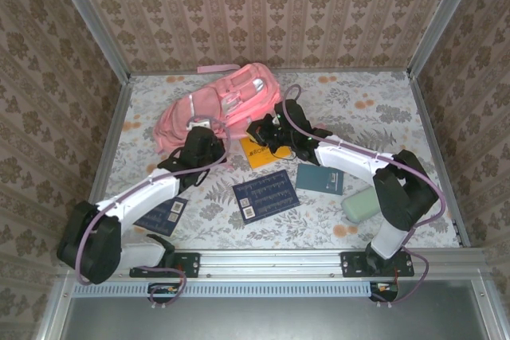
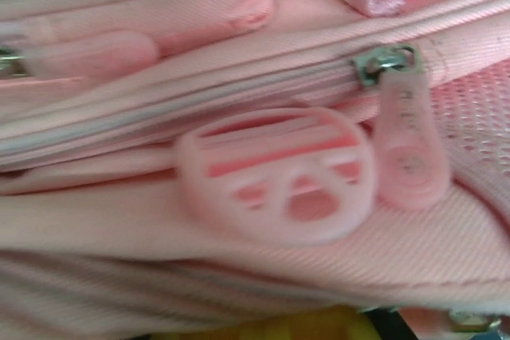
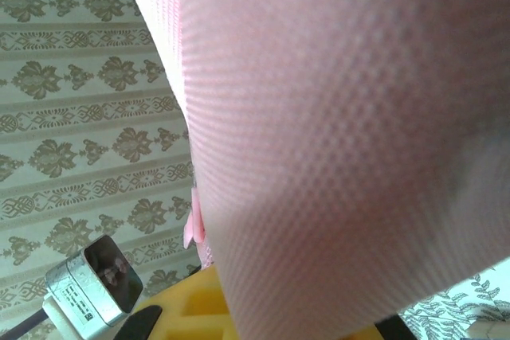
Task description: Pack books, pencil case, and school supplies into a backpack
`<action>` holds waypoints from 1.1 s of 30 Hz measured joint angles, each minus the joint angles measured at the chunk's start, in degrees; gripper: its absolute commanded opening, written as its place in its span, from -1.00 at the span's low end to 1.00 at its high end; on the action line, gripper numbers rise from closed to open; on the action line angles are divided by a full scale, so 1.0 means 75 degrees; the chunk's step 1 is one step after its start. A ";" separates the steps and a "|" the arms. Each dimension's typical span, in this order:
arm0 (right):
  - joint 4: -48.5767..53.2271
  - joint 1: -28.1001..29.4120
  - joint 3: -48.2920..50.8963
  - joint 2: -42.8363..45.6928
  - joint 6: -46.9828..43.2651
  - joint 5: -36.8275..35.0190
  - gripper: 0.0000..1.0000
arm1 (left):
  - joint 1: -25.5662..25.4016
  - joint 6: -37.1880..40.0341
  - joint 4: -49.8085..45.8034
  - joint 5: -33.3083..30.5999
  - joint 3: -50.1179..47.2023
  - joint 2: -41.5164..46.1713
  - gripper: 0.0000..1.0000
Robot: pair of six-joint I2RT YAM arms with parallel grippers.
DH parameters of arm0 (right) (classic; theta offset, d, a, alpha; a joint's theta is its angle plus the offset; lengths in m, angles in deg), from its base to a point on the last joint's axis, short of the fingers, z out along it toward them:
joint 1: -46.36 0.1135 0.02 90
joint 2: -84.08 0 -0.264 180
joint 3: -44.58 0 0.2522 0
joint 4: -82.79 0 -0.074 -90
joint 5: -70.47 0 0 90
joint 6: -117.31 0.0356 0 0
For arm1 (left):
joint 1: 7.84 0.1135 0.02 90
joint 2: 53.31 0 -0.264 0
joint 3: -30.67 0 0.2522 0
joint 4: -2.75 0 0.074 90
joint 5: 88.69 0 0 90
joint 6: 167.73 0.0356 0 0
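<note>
Pink backpack (image 1: 227, 105) lay flat; left gripper (image 1: 199, 127) sat pressed together at its edge, right gripper (image 1: 264, 129) pinched its fabric

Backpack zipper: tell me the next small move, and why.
Probably slide the shut left gripper along the zipper track, dragging the slider, if it has hold of it. The track left of the slider looks closed, the right gripper is at the backpack, and the yellow book lies outside.

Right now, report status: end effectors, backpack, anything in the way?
Shut: left end effector, right end effector, both at backpack. Unpacked yellow book beneath right one.
</note>
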 measured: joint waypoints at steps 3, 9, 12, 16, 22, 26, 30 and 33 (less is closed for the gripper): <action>0.0029 -0.0047 0.0032 0.0050 -0.0003 -0.0012 -1.00 | 0.0256 0.0000 -0.0070 0.0050 -0.0242 0.0350 -1.00; 0.0061 -0.0058 0.0079 0.0055 -0.0006 -0.0012 -1.00 | 0.0705 0.0003 -0.0312 0.0224 -0.0522 0.0752 -1.00; 0.0067 -0.0061 0.0090 0.0058 -0.0006 -0.0012 -1.00 | 0.0935 0.0006 -0.0361 0.0417 -0.0592 0.0833 -1.00; 0.0070 -0.0090 0.0090 0.0058 -0.0006 -0.0012 -1.00 | 0.1017 0.0017 -0.0289 0.0764 -0.0679 0.0909 -0.84; 0.0108 -0.0128 0.0090 0.0058 -0.0006 -0.0012 -1.00 | 0.0761 0.0210 -0.0050 0.0973 -0.0874 0.0973 -0.56; 0.0192 -0.0128 0.0090 0.0058 -0.0006 -0.0012 -1.00 | 0.0175 0.0428 0.0090 0.0854 -0.0866 0.0921 -0.51; 0.0219 -0.0128 0.0090 0.0058 -0.0006 -0.0012 -1.00 | -0.0297 0.0670 0.0093 0.0609 -0.0737 0.0676 -0.40; 0.0221 -0.0128 0.0090 0.0058 -0.0006 -0.0012 -1.00 | -0.0458 0.0790 0.0096 0.0443 -0.0606 0.0478 -0.31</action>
